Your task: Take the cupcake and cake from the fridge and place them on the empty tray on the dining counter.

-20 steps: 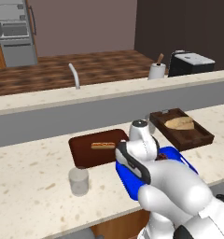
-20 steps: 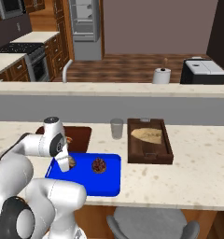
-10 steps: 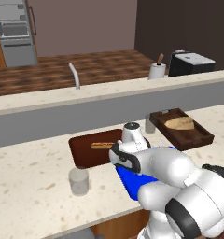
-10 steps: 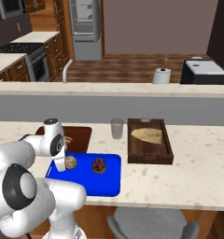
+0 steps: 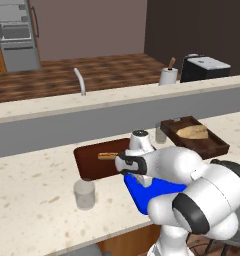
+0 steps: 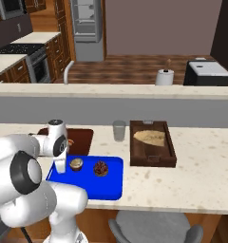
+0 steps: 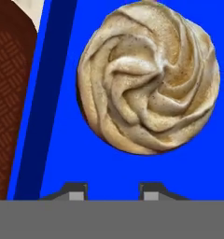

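The cupcake, its cream swirl seen from above, sits on the blue tray just beyond my fingertips. In the right base view the cupcake stands at the left end of the tray, with the dark red cake beside it on the right. My gripper hangs over the tray's left edge, just left of the cupcake, open with nothing in it. The tray rests on the dining counter. The fridge stands far back across the kitchen.
A brown tray with a hot dog lies behind the blue one, and a dark raised-rim tray with bread sits to the right. A glass stands near the counter's front and another at the back ledge.
The jaws stand apart, empty. The cupcake stays where it was on the blue tray. My arm has shifted a little toward the tray's left edge.
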Available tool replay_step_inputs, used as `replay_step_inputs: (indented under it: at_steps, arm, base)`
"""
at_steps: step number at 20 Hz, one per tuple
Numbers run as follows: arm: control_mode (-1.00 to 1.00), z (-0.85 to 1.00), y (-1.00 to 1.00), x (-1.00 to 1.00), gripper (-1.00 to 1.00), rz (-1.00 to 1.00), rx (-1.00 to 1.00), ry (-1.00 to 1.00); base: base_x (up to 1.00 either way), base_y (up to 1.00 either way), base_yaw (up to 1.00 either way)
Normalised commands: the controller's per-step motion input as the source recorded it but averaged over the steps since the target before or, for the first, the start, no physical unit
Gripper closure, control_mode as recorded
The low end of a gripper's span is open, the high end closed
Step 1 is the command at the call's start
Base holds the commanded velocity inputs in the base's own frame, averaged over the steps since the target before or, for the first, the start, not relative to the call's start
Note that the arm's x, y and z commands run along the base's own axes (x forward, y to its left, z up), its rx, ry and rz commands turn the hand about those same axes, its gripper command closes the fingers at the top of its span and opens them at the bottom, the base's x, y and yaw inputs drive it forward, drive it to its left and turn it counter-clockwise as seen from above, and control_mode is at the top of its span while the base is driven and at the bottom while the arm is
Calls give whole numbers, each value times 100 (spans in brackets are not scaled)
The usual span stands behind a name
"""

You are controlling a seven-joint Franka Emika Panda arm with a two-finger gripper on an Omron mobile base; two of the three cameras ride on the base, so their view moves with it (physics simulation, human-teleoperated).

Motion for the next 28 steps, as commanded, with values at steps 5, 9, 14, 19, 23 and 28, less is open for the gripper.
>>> replay_step_inputs:
  at_steps: [5,9,14,19,23,28]
  arm:
    - [-100,83,-12,-39,-100,-9,13,3]
    - [-100,100,-36,-46,-100,12,-3,-3]
    - [-100,100,-29,-97,-100,54,-49,-20]
    - [-100,100,-52,-100,-100,63,-30,-33]
    - [-100,100,-72,-100,-100,37,3,-22]
    - [-100,100,-46,-100,-100,8,16,-29]
  base:
    - [0,0,0]
    - [0,0,0]
    - [0,0,0]
    - [0,0,0]
    - [0,0,0]
    - [0,0,0]
